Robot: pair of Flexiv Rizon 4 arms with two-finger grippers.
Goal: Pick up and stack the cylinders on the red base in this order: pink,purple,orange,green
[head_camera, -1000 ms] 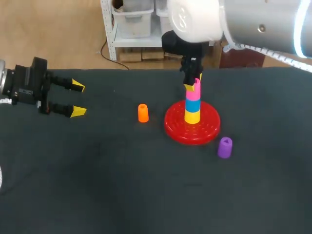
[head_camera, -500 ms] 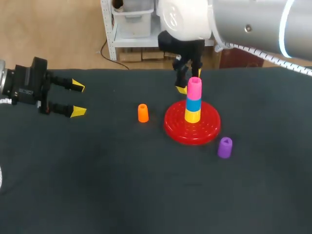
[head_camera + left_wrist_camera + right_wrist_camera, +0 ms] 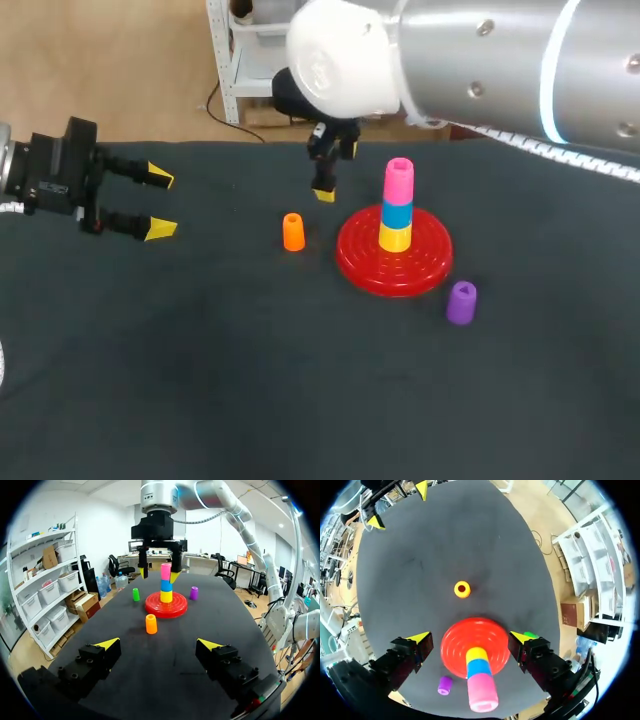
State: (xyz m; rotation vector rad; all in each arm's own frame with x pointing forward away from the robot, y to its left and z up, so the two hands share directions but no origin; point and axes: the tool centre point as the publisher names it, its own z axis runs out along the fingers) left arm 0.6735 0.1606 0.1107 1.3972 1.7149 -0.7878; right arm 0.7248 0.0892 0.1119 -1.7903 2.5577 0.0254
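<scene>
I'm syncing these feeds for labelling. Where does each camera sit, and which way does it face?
Head view: above and behind the robot, looking down on the table; left gripper and right gripper both show.
Left wrist view: low over the table, looking along it toward the red base; its own open gripper shows.
Right wrist view: high up, looking straight down on the pink cylinder and base; its own open gripper shows.
Shared: all three show the orange cylinder beside the base.

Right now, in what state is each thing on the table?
Base: flat, bears yellow, blue.
Pink: upright, on top of blue.
Purple: upright, loose on table.
Orange: upright, loose on table.
Green: upright, loose on table.
Left pincer: open, empty.
Right pincer: open, empty.
</scene>
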